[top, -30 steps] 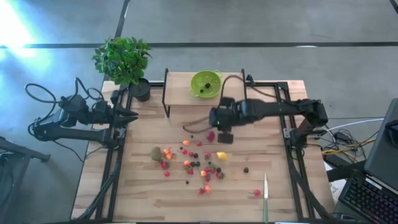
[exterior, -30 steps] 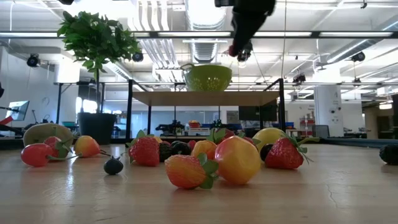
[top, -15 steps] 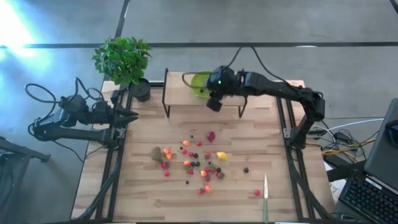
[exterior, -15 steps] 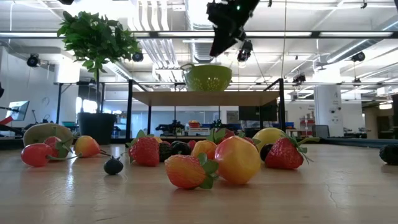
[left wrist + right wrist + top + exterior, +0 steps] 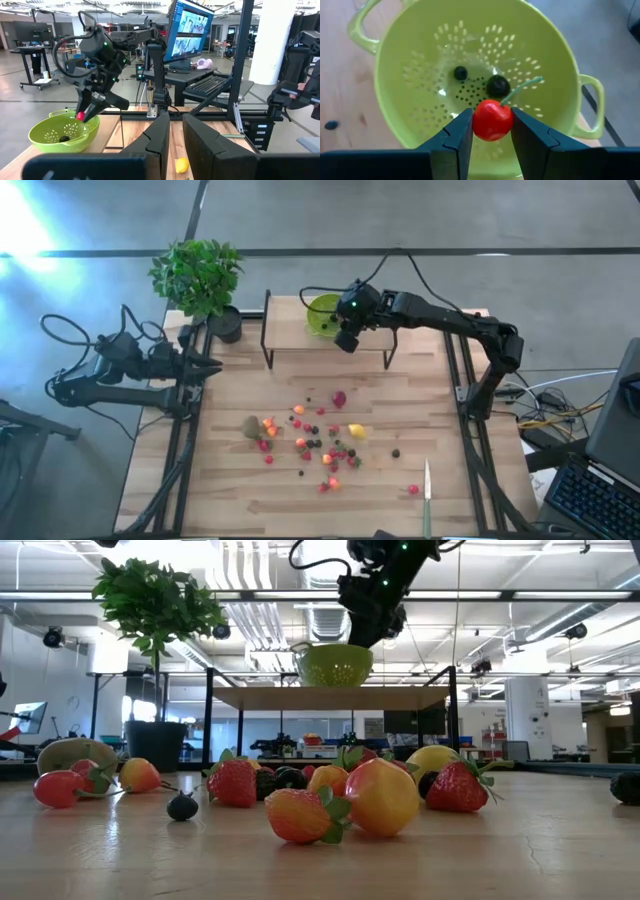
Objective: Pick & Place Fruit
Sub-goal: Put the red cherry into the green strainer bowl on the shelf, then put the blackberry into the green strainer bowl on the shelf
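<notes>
One red cherry (image 5: 492, 120) in right hand (image 5: 492, 131), two dark berries (image 5: 496, 86) in bowl (image 5: 410, 65)

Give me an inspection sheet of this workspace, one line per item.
Surface: wooden table with a raised shelf at the back.
Job's things: red cherry held over the green colander, two dark berries already inside; scattered fruit and kiwi on the table.
Clutter: knife, potted plant.
Grippers: right gripper above the colander, jaws shut on the cherry; left gripper parked at the table's left edge, jaws nearly together.
Cables: loops behind the left arm.
Surroundings: monitor and keyboard.
</notes>
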{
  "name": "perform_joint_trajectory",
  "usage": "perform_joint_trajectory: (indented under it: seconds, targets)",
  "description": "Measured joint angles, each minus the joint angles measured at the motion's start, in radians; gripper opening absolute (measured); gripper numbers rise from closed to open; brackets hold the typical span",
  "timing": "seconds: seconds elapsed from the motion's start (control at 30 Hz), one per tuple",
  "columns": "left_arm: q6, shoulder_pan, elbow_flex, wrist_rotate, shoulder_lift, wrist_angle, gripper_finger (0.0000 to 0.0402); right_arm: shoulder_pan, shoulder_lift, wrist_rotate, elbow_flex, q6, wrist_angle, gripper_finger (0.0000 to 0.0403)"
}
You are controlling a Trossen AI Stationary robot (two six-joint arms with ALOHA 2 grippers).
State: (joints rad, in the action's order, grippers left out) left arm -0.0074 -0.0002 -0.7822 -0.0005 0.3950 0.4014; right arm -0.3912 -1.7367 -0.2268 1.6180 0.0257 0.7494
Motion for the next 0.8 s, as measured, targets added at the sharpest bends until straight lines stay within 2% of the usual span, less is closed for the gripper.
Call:
perform_joint_trajectory:
  seconds: [0.17,0.57,0.8]
  targets:
    - [0.0,0.0,0.0,0.0,0.0,0.0,0.0062,-0.004,0.0,-0.012,-0.004,0.0,-0.001,0.0113]
    - [0.0,0.0,0.0,0.0,0.0,0.0,0.0062,-0.012,0.005,-0.011,-0.003,-0.019,0.002,0.0194]
    - [0.0,-0.001,0.0,0.0,0.0,0.0,0.0062,0.009,0.044,-0.009,0.046,-0.012,0.073,0.0205]
